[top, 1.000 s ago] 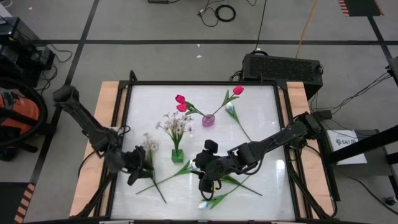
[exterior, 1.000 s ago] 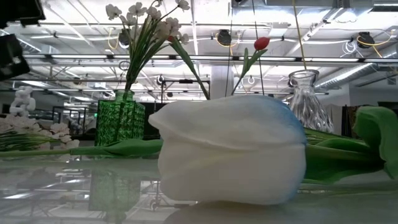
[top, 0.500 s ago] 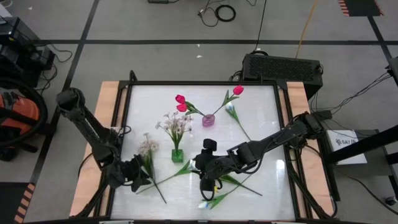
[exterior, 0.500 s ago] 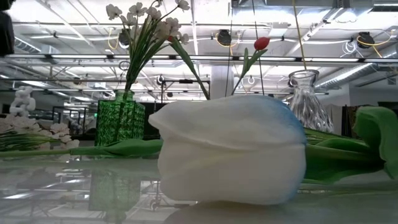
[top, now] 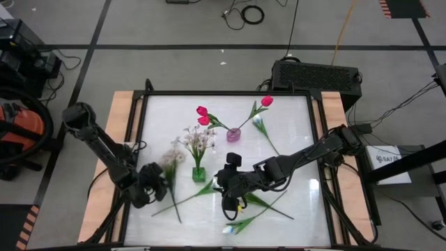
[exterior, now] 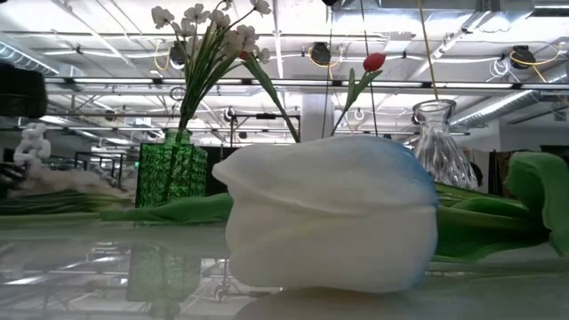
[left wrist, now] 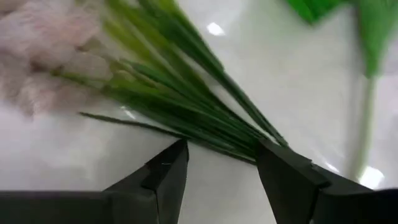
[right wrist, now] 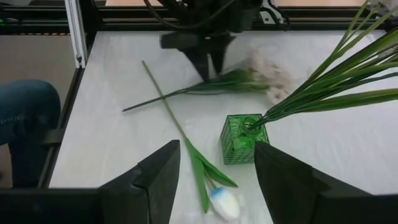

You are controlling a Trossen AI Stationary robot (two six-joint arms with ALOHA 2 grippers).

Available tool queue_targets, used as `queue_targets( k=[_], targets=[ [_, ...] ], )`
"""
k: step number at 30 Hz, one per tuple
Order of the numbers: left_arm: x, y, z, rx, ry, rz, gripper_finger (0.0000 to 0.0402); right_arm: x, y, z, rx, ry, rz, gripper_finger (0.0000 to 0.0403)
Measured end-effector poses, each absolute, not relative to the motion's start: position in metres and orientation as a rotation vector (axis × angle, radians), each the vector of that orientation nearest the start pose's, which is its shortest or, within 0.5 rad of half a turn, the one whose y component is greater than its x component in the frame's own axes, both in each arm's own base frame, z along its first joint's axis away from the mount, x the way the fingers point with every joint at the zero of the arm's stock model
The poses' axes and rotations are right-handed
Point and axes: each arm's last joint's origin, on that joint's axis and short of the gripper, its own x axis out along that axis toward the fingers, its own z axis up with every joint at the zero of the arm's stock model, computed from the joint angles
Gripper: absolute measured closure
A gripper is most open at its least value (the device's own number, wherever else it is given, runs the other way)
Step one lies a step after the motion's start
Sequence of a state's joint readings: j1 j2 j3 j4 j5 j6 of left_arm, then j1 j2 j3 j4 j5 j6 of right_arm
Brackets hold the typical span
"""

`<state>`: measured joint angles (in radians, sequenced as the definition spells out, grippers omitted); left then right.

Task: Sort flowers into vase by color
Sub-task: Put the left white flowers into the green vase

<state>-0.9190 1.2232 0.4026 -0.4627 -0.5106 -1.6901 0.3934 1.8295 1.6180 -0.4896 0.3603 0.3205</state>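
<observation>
Grey floor (top: 174, 28) with dark tape lines, coiled cable (top: 252, 14), orange vacuum (top: 17, 129); ceiling pipes and lamps (exterior: 320, 55) overhead.

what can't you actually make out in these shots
- Low view: a white tulip up close fills the middle of the frame and hides what is behind it.
- Left wrist view: the cream blossoms are blurred; the stems lie between the left gripper jaws, contact unclear.
- High view: the right gripper is too small to show its jaws.
- Right wrist view: a person's leg is cut off by the edge.
</observation>
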Motion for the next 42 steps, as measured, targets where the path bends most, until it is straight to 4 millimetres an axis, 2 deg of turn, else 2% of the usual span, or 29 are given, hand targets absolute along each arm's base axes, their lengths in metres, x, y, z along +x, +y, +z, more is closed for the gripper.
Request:
queue_targets(
  k=[5,9,15,21,28,39,42],
  targets=[
    [0.121,-0.107,0.127,-0.532,0.775,0.571,0.0206,0.385,0.148,0.305,0.050,0.647,-0.073,0.0204],
    [0.128,-0.099,0.130,-0.604,0.717,0.654,0.0206,0.385,0.148,0.305,0.051,0.647,-0.073,0.0204],
    [0.134,-0.110,0.141,-0.706,0.736,0.615,0.0206,0.384,0.148,0.304,0.055,0.654,-0.076,0.0204],
    [0.140,-0.119,0.151,-0.718,0.715,0.610,0.0206,0.383,0.149,0.303,0.074,0.667,-0.086,0.0204],
    [0.140,-0.122,0.133,-0.711,0.849,0.705,0.0206,0.383,0.149,0.303,0.084,0.668,-0.090,0.0204],
    [0.147,-0.120,0.117,-0.631,0.856,0.770,0.0207,0.384,0.148,0.303,0.080,0.659,-0.087,0.0204],
    [0.150,-0.117,0.117,-0.611,0.860,0.770,0.0222,0.384,0.149,0.304,0.081,0.656,-0.086,0.0204]
  ],
)
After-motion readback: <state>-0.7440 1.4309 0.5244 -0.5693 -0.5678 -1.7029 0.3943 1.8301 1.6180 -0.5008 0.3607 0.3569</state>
